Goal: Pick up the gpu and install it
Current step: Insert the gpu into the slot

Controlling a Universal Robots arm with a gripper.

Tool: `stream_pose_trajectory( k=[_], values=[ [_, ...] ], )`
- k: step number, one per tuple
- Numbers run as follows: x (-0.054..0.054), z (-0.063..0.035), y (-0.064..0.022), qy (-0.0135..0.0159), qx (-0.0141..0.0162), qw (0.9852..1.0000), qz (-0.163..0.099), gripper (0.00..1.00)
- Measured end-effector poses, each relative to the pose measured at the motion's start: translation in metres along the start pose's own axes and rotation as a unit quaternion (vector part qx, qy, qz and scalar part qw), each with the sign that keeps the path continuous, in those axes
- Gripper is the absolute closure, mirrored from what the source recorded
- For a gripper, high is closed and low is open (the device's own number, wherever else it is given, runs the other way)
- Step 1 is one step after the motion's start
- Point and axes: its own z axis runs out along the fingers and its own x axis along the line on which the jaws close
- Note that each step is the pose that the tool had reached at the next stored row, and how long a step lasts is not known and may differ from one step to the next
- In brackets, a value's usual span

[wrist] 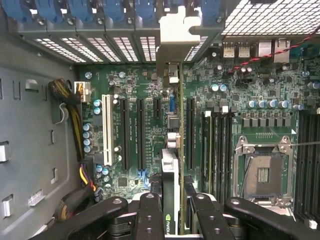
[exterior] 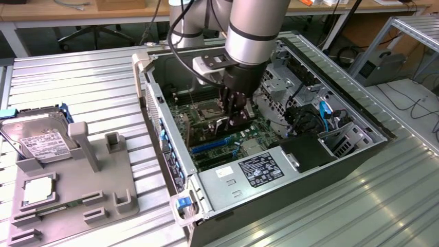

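The gpu [wrist: 171, 175] is a thin dark card seen edge-on in the wrist view, with its silver bracket [wrist: 175, 30] reaching the rear slot openings of the case. My gripper [wrist: 173, 202] is shut on the card, one finger [wrist: 149, 212] on each side. The card stands upright over the motherboard [wrist: 135, 90], between the long black expansion slots [wrist: 123, 132]. Whether its edge sits in a slot I cannot tell. In the exterior view my gripper [exterior: 233, 116] is down inside the open computer case [exterior: 357, 118], with the gpu [exterior: 221, 125] below it.
The empty CPU socket [wrist: 262, 167] and memory slots lie beside the card. Yellow cables [wrist: 75, 115] run along the case wall. Outside the case a grey fixture [exterior: 96, 175] stands on the ribbed table. It holds a silver hard drive [exterior: 38, 136] and a square CPU chip [exterior: 38, 188].
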Motion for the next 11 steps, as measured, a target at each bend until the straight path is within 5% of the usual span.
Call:
stream_pose_trajectory(
  k=[11],
  values=[
    [-0.0016, 0.0093, 0.0100, -0.0001, 0.0000, 1.0000, 0.000, 0.73]
  ],
)
